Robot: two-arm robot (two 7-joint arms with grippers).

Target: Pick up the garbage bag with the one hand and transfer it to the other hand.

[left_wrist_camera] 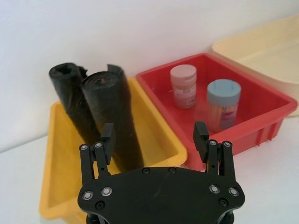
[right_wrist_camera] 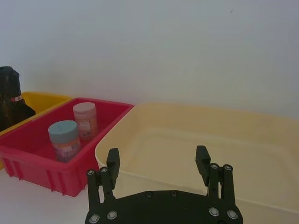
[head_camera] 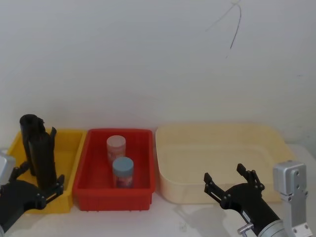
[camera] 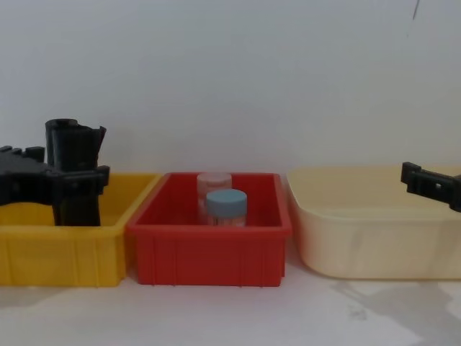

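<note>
**Black roll upright in the yellow bin; both claws held apart**

Black, crinkled film marks the garbage bag point(left_wrist_camera: 114, 116) you are to lift. It stands upright near the middle of the yellow bin point(head_camera: 69, 153), with a loose flap raised at its top edge. A second black roll point(left_wrist_camera: 70, 100) stands close against it, nearer the bin's back left corner.

Your left gripper point(left_wrist_camera: 154, 133) is at the front left part of the yellow bin, about level with the rim as the chest view shows it. Its jaws stand well apart. In the left wrist view one fingertip overlaps the lower part of the garbage bag, and in the head view the foot of the roll shows between the two fingers. You cannot tell whether either finger touches the film.

Your right gripper point(right_wrist_camera: 157, 156) hangs over the table point(camera: 216, 317), just before the front edge of the cream tub point(head_camera: 217, 148) and a little right of that edge's middle. Its jaws are likewise spread.

The three containers stand in a row along the table's back edge: the yellow bin at the left, the red bin point(head_camera: 113, 195) just beside it in the middle, the cream tub at the right. In the red bin, note the pink-lidded jar point(head_camera: 116, 147) toward the back and the blue-lidded jar point(head_camera: 123, 172) just in front of it, both upright.
</note>
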